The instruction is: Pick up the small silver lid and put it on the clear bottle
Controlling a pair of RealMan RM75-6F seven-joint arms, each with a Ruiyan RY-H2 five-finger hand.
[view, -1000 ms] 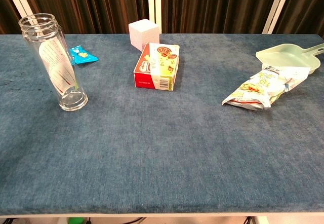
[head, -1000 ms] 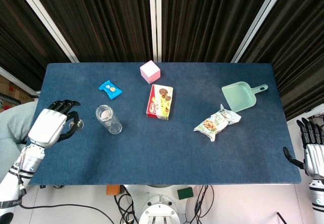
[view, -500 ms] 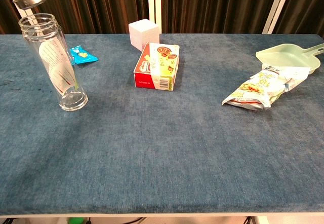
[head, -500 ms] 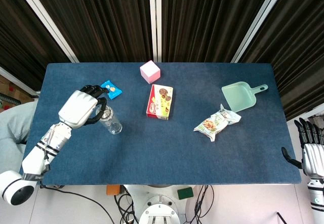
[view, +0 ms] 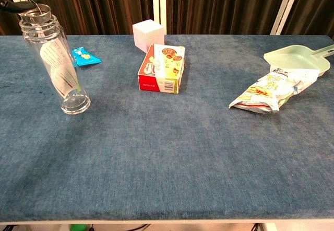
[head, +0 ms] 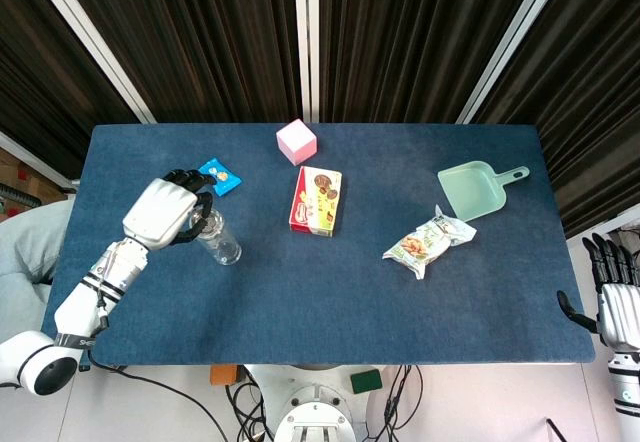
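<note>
Near the surface's left edge: clear bottle [view: 58, 66], upright, mouth up
Lid: small silver lid [view: 35, 13] at its mouth
Left hand [head: 165, 212]: grasping lid
Right hand [head: 618, 297]: released, off the right edge
Nearby: blue packet [head: 218, 175], red box [head: 317, 200]

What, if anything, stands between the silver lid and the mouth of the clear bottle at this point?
Nothing visible does. The left hand holds the silver lid right at the mouth of the clear bottle; whether it is fully seated cannot be told.
</note>
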